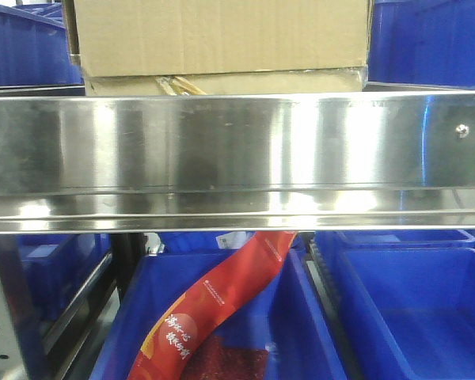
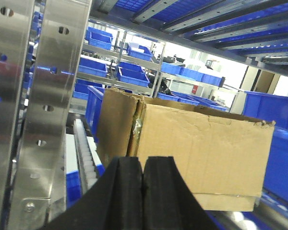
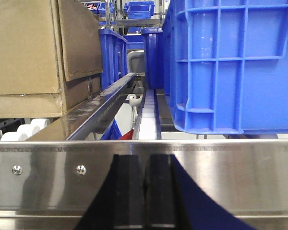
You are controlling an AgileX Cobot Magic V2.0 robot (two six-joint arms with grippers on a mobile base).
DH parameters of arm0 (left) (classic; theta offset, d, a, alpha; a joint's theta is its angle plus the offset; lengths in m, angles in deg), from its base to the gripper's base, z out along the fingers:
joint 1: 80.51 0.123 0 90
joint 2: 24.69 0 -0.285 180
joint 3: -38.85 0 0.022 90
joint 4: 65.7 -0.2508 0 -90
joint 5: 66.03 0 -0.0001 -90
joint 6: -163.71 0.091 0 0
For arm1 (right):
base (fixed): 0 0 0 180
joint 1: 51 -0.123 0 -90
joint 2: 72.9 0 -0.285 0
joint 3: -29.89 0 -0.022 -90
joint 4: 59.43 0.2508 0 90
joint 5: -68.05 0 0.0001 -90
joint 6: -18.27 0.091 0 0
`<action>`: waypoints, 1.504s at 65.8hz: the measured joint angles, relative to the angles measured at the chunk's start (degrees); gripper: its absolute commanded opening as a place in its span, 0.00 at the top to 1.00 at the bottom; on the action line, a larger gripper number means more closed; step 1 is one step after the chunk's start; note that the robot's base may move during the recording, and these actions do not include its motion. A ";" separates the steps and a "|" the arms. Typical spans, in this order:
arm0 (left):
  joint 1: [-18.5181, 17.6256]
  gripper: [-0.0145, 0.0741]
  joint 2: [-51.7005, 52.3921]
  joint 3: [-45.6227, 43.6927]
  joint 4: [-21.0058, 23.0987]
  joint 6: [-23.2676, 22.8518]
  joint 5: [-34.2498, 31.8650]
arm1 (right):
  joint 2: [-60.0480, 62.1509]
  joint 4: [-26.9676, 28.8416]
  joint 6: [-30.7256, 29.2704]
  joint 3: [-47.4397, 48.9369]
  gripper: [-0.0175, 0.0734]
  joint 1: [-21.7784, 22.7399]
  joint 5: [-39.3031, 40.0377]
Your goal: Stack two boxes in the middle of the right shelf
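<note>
Above the wide mirror-like front rail of the shelf [image 1: 237, 150], one large open carton, flaps folded down over its sides, blue bins [image 1: 427, 39] flanking it on either side of that rail. Below the rail, more blue bins and a red packet [image 1: 222, 305] leaning in one of them. Left gripper [image 2: 143, 191] free of the cardboard, jaws pressed together on nothing, hanging just short of the carton's near corner. Right gripper [image 3: 144, 191] in front of the rail, jaws likewise pinched closed and empty, apart from both cardboard and bin. Judged from this layout: stacking seemingly not done yet, step in hand unclear; next move calling for a straight pull-back of both arms away from the rail, without clipping the grey perforated upright [image 2: 43, 110] beside the left arm or nudging the carton. Long axis of the carton running along the rail, broad brown face turned outward toward the front camera, short ends facing the neighbouring bins; glossy tape visible along the carton's front edge.
</note>
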 measured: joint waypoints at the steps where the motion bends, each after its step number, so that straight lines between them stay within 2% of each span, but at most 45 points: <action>1: 0.13 0.95 0.13 0.27 0.00 0.25 -0.14 | 0.00 0.00 0.00 0.00 0.99 0.00 0.00; 7: 2.10 0.95 1.86 4.08 2.10 5.47 -1.13 | 0.00 0.00 0.00 0.00 0.99 0.00 0.00; 13: 5.85 0.95 4.50 9.62 9.20 17.43 -3.26 | 0.00 0.00 0.00 0.00 0.99 0.00 0.00; 18: 8.80 0.95 7.08 14.15 13.14 24.11 -3.65 | 0.00 0.00 0.00 0.00 0.99 0.00 0.00; 25: 12.71 0.95 10.65 19.09 15.30 27.18 -3.93 | 0.00 0.00 0.00 0.00 0.99 0.00 0.00; 37: 16.65 0.95 12.07 26.18 15.81 27.95 -8.63 | 0.03 0.00 0.00 -0.12 0.99 0.00 -0.14; 53: 16.76 0.95 12.07 27.13 13.14 25.98 -9.63 | 0.03 0.00 0.00 -0.12 0.99 0.00 -0.14; 65: 16.76 0.95 12.07 27.13 13.14 24.16 -10.43 | 0.03 0.00 0.00 -0.12 0.99 0.00 -0.14; 99: 16.76 0.95 12.07 27.13 13.14 24.07 -10.61 | 0.03 0.00 0.00 -0.12 0.99 0.00 -0.14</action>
